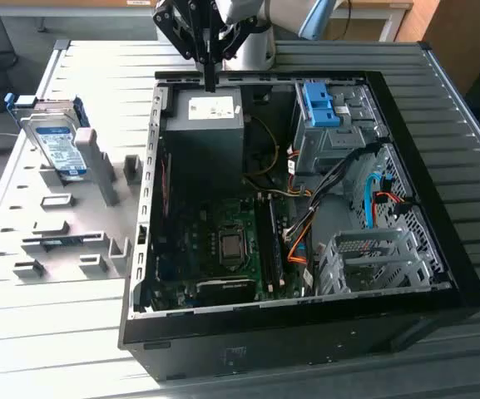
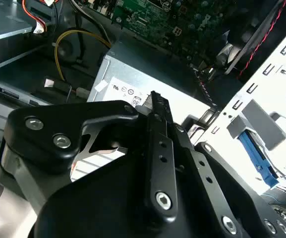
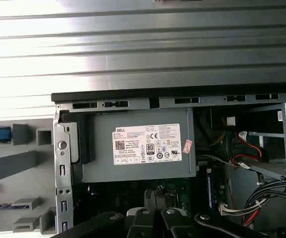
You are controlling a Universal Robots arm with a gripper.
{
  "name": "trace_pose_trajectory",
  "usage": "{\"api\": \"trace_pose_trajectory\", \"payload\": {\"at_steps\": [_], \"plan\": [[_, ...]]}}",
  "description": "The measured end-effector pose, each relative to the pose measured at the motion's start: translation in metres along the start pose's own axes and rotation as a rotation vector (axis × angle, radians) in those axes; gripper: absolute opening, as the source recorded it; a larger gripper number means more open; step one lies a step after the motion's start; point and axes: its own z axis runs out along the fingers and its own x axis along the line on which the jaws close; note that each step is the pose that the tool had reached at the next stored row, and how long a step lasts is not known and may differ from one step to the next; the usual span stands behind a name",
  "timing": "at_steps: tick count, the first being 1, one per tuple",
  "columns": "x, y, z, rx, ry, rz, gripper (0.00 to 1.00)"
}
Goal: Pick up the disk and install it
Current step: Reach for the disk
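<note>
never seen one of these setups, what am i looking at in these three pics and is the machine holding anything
It is a robot arm with a black pincer at its end. The exterior view comes from a camera off the arm. Both wrist views come from cameras riding on it. A slatted metal table carries an open computer case lying on its side. The pincer hangs above the case's power supply, the grey box with a white sticker. It looks shut and holds nothing. The disk, a hard drive in a blue frame, stands in a grey holder on the exterior view's left, untouched.
</note>
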Motion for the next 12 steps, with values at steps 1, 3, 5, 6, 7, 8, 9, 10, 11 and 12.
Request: {"api": "trace_pose_trajectory", "payload": {"at_steps": [1, 3, 5, 6, 7, 8, 9, 10, 11, 12], "plan": [[0.0, 0.0, 0.0, -0.0001, -0.0001, 0.0, 0.11], [0.0, 0.0, 0.0, 0.0, -0.0001, 0.0, 0.11], [0.0003, 0.0, 0.0, 0.0, 0.0, 0.0, 0.11], [0.0005, 0.0, 0.0, 0.0, -0.0001, 0.0, 0.11], [0.0008, -0.0001, 0.0, -0.0001, -0.0001, 0.0, 0.11], [0.0011, -0.0001, 0.0, -0.0001, -0.0001, 0.0, 0.11], [0.0014, -0.0001, 0.0, -0.0001, -0.0001, 0.0, 0.11], [0.0019, -0.0002, 0.0, -0.0001, -0.0001, 0.0, 0.11], [0.0023, -0.0002, 0.0, -0.0002, -0.0001, 0.0, 0.11], [0.0027, -0.0002, 0.0, -0.0001, -0.0001, 0.0, 0.11]]}}
